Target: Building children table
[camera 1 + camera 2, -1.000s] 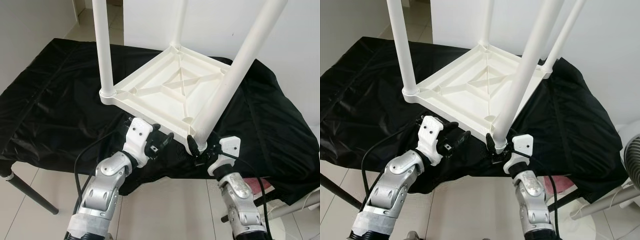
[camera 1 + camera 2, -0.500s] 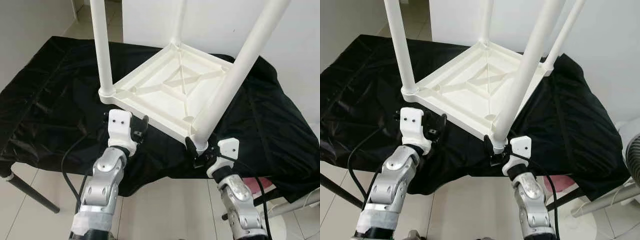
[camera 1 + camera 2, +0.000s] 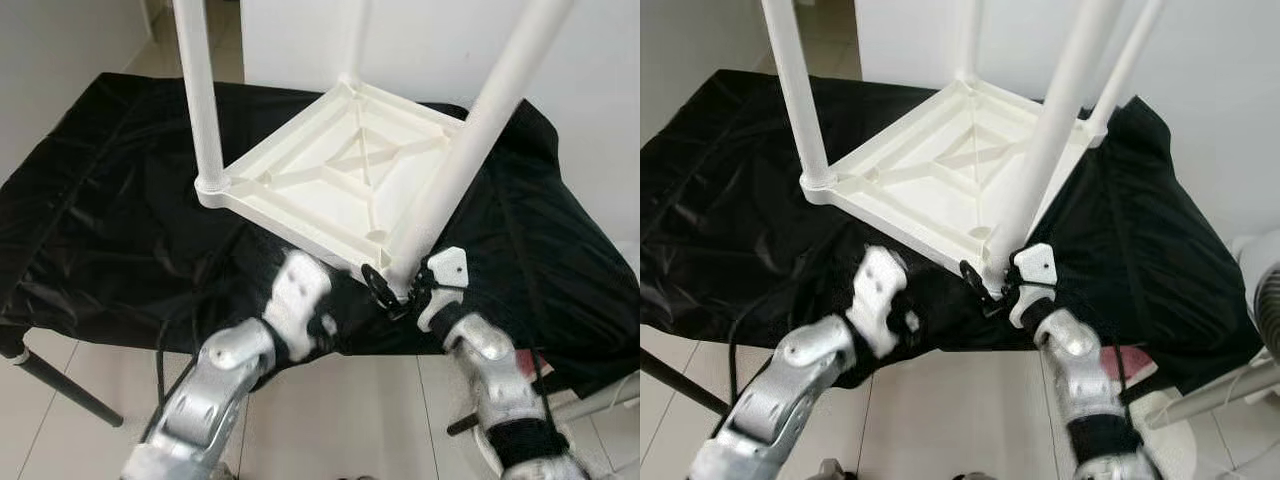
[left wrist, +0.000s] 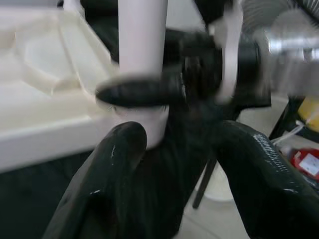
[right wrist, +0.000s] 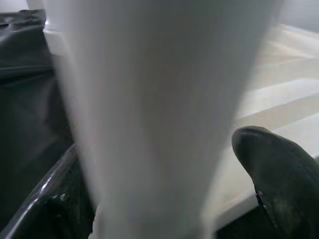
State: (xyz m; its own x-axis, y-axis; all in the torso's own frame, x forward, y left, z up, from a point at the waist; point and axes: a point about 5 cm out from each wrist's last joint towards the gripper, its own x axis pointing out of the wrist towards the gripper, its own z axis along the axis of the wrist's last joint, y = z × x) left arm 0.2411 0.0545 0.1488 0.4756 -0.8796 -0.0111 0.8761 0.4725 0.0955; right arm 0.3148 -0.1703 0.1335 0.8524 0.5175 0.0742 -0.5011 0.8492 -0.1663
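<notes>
A crumpled black fabric sheet [image 3: 110, 230] covers a work surface on dark metal legs [image 3: 65, 389], over pale floor tiles [image 3: 340, 420], beside white walls [image 3: 60, 70].

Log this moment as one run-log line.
stage: leg fitting | table: upside down on black cloth | right pincer: around base of near leg | left pincer: open, near that leg's base

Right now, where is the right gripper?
In the left eye view the right gripper is at the near right corner of the upturned white table, its black fingers around the base of the nearest leg, above the black cloth.
</notes>
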